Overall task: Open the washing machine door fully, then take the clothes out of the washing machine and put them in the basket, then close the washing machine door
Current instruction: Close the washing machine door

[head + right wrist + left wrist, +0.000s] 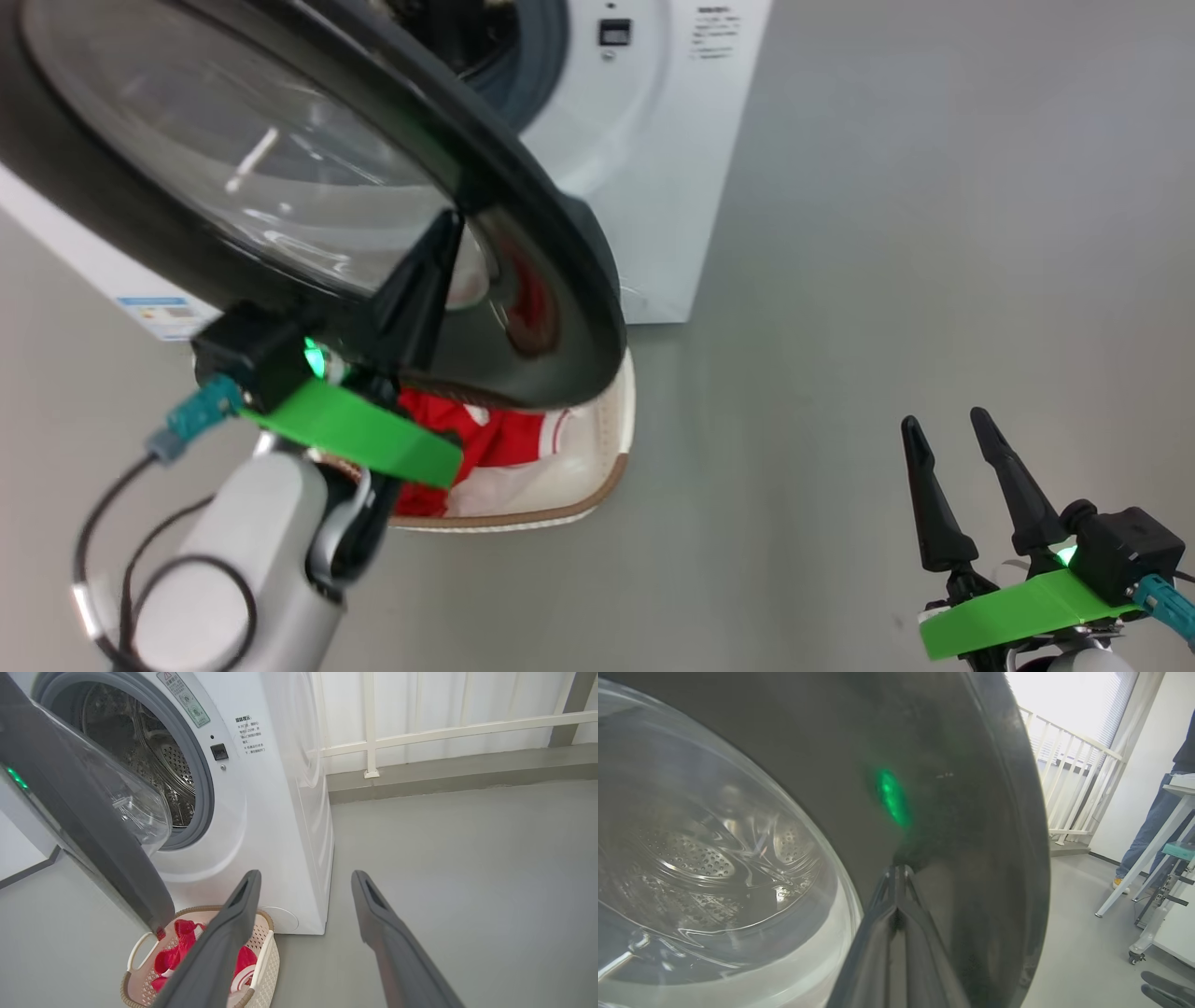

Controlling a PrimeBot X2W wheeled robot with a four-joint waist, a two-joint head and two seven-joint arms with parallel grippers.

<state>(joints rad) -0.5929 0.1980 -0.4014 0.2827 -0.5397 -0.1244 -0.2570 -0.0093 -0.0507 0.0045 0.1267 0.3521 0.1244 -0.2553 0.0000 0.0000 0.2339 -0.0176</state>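
Observation:
The washing machine door, black-rimmed with a bulging glass window, stands partly open in front of the white washing machine. My left gripper is shut, and its joined fingertips press against the door's black outer rim; nothing is held. The steel drum shows through the opening. The red and white clothes lie in the cream basket on the floor below the door. My right gripper hangs open and empty, to the right of the machine.
Grey floor spreads to the right of the machine. A white railing runs behind it. In the left wrist view a person's legs stand by a white table frame at the far right.

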